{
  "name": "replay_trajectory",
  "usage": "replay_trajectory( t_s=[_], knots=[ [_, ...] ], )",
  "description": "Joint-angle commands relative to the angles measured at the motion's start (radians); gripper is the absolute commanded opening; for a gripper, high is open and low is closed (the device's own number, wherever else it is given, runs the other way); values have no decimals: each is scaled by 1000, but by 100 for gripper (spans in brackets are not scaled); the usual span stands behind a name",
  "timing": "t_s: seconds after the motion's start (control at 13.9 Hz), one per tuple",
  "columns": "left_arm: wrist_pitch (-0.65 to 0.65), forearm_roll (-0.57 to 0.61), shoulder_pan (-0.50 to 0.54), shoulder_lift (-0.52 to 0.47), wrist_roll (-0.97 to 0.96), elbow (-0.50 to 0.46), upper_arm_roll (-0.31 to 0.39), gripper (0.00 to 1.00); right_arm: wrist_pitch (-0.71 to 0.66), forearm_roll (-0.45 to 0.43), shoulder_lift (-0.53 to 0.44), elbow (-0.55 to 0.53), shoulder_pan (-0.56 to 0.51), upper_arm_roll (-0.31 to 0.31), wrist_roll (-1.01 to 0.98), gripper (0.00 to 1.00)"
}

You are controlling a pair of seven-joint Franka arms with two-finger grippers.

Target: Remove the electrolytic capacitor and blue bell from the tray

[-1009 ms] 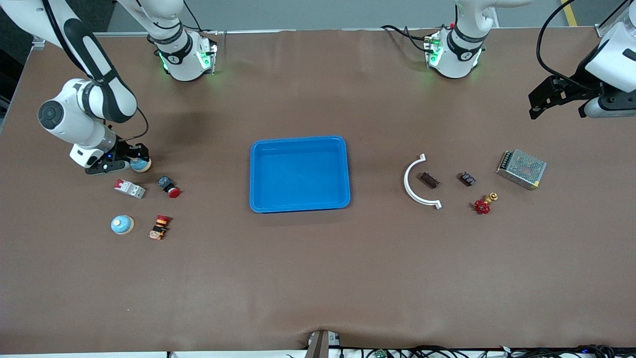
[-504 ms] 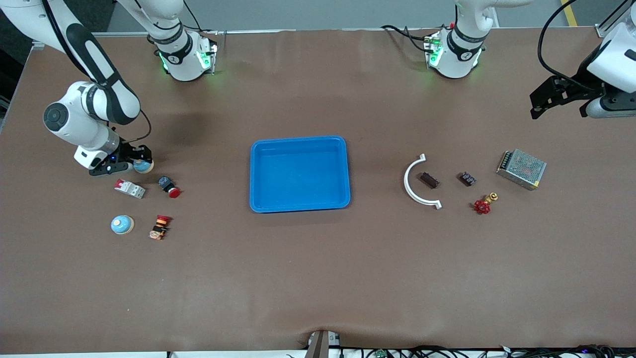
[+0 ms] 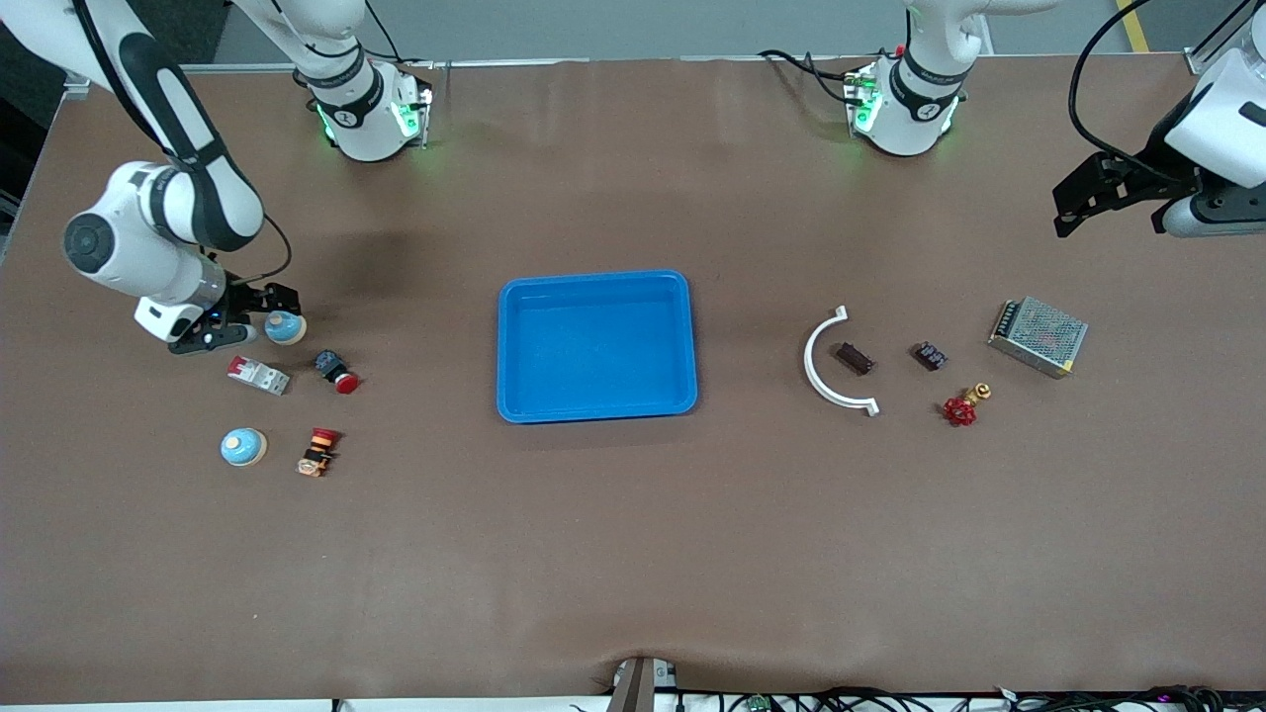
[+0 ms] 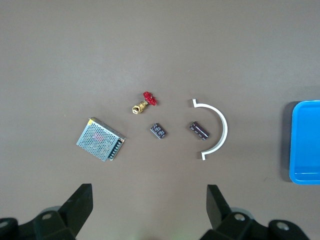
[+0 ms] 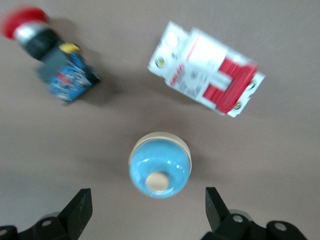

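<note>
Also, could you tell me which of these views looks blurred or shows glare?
Right wrist view: the red button and white breaker are smeared, and the blue bell carries small highlights. Left wrist view: sharp, evenly lit. Front view: sharp, soft shadows beside the blue tray.

glossy blue bell (image 5: 160,171), matt brown table (image 3: 633,554)

Brown bench (image 3: 633,554). Bright blue tray (image 3: 596,287). Two light-blue bells (image 3: 285,327) (image 3: 243,447) with cream knobs. White-and-red breaker (image 3: 258,375). Red-capped blue button (image 3: 336,371). White arc (image 3: 821,371). Dark brown capacitor (image 3: 856,358). Red-and-brass valve (image 3: 964,404). Silver mesh box (image 3: 1039,336).
</note>
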Motion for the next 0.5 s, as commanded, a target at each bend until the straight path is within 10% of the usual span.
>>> replay_trajectory(
  t_s=[0.0,0.43],
  knots=[
    [-11,-15,8,-4,28,1,0,100,-270,19,-55,185,67,16,93,100],
    [-11,-15,6,-1,27,0,0,100,-482,17,-34,451,134,15,195,100]
  ],
)
